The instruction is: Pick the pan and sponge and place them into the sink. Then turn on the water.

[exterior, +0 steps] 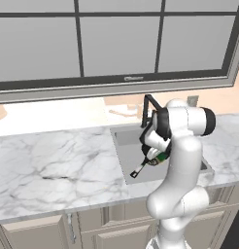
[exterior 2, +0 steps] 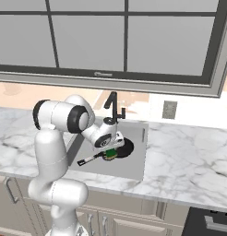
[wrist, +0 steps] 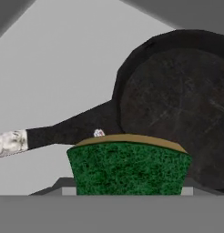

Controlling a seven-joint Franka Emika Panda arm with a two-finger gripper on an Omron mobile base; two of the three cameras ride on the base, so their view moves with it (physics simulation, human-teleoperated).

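Pincer (exterior 2: pixel 110 152) clamped on sponge (wrist: pixel 128 168) over sink (exterior 2: pixel 134 170), pan (wrist: pixel 177 109) already lying in basin near drain; sponge drop and water remaining.

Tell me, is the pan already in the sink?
Yes. The pan lies on the sink floor, its handle pointing toward the front edge.
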